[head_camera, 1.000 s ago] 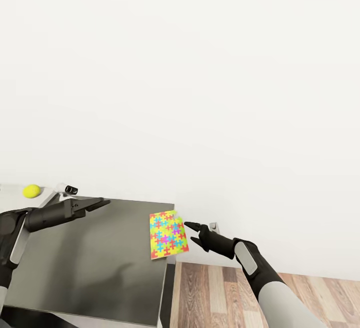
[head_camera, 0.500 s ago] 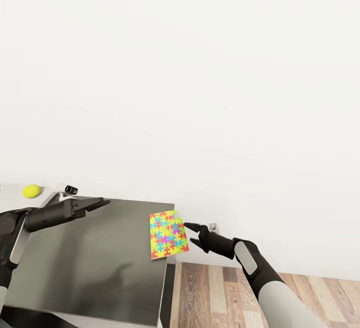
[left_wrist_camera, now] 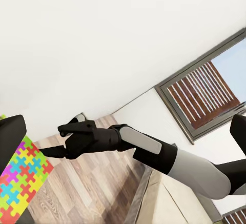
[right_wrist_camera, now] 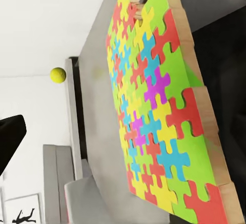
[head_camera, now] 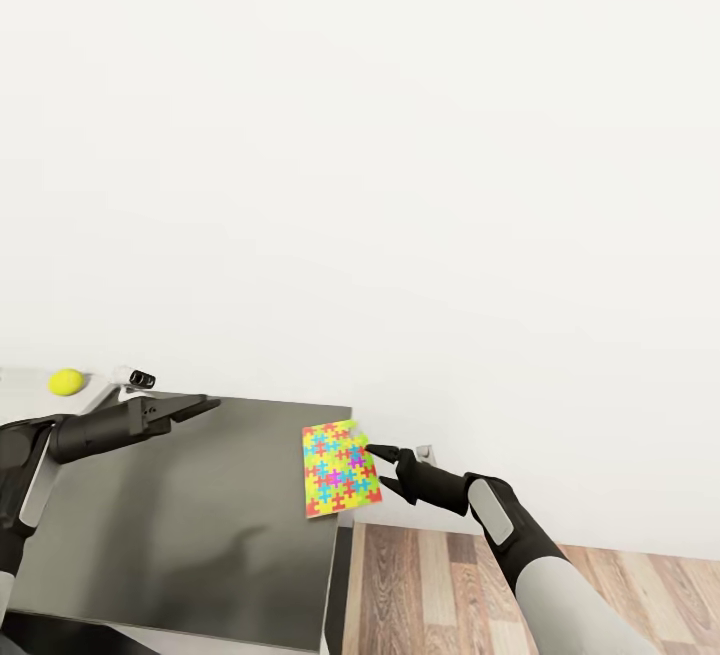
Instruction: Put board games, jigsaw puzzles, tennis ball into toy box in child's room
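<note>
In the head view, the jigsaw puzzle (head_camera: 341,468) is seen lying flat at the right edge of the dark table (head_camera: 190,525), slightly overhanging it; the right gripper (head_camera: 376,466) is spread, its tips just beside the overhanging edge. The left gripper (head_camera: 203,403) hovers over the far edge, spread wide open. The tennis ball (head_camera: 66,381) rests beyond the far left corner.

In the left wrist view, the right gripper (left_wrist_camera: 53,140) is shown parted beside the puzzle (left_wrist_camera: 19,175).

In the right wrist view, the puzzle (right_wrist_camera: 159,106) is judged a thin, stiff, light wooden board, best pinched across its overhanging edge.

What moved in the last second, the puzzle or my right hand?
The right hand, barely. The right hand edged up at the puzzle's edge, and the puzzle kept its place on the table. The left hand and the ball stayed put.
</note>
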